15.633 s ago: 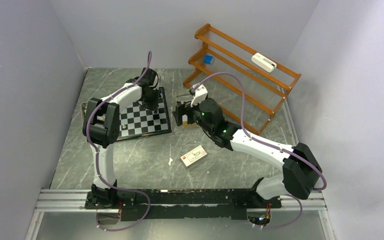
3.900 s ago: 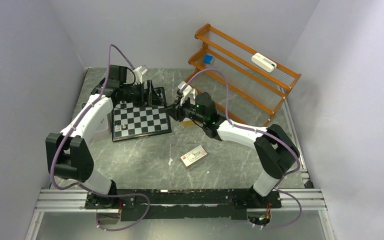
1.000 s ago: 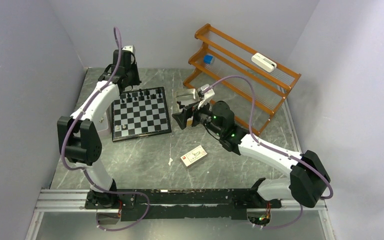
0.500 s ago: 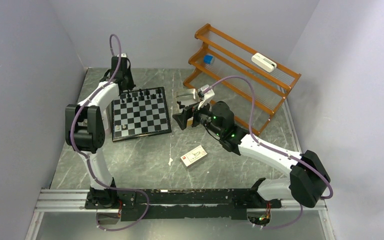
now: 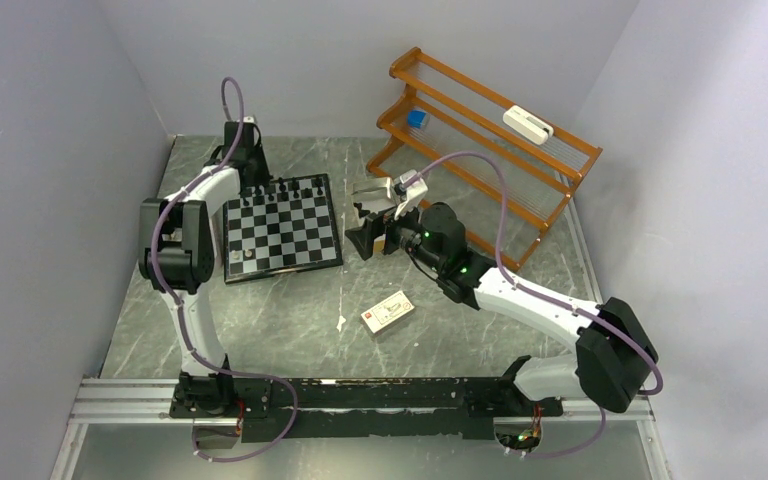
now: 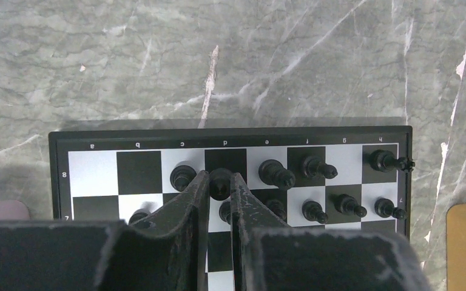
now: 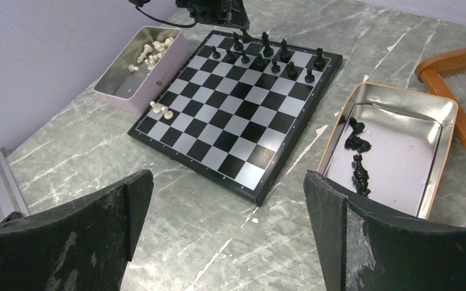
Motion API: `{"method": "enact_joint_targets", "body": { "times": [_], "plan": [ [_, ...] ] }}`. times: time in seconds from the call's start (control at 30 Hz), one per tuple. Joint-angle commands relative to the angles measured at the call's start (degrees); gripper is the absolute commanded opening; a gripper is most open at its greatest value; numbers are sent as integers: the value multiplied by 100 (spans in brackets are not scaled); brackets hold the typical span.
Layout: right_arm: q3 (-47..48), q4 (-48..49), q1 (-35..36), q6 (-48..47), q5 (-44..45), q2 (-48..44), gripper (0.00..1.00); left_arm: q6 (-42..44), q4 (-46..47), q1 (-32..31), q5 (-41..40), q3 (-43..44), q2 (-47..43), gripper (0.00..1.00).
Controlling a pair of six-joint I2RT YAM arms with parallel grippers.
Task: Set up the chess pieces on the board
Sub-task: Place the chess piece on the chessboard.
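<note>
The checkered board (image 5: 282, 228) lies left of centre. Black chess pieces (image 6: 276, 173) stand in its two far rows. My left gripper (image 6: 218, 177) hangs over the far row, shut on a black chess piece (image 6: 220, 185) above the dark d-file square. In the top view the left gripper (image 5: 250, 172) is at the board's far edge. My right gripper (image 7: 229, 182) hovers open and empty over the table right of the board (image 7: 236, 109). More black pieces (image 7: 357, 142) lie in an open tin (image 7: 394, 91). Pale pieces (image 7: 151, 51) sit in a second tin (image 7: 121, 91).
Two pale pieces (image 7: 161, 109) rest at the board's left edge. A small tan box (image 5: 387, 312) lies on the table in front of the right gripper (image 5: 363, 237). A wooden rack (image 5: 490, 150) stands at the back right. Walls close in on both sides.
My left wrist has come nearer to the board's far row, its elbow folding in. The right arm has not moved and stays open.
</note>
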Motion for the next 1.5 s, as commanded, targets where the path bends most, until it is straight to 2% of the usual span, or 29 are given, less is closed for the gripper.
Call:
{"method": "enact_joint_targets", "body": {
  "times": [0.0,0.2,0.8,1.2,1.47],
  "plan": [
    [37,21,-43,-48,115,52,100,43,393,-8,258,121,45,11],
    [36,41,-55,-44,96,88,100,129,447,-8,428,184,176,11],
    [41,17,-105,-47,86,60,100,240,334,-38,187,135,437,13],
    [6,30,-127,-37,100,13,100,347,216,-112,41,133,482,25],
    [46,20,-135,-37,60,28,100,415,114,-122,57,174,410,28]
  ]
}}
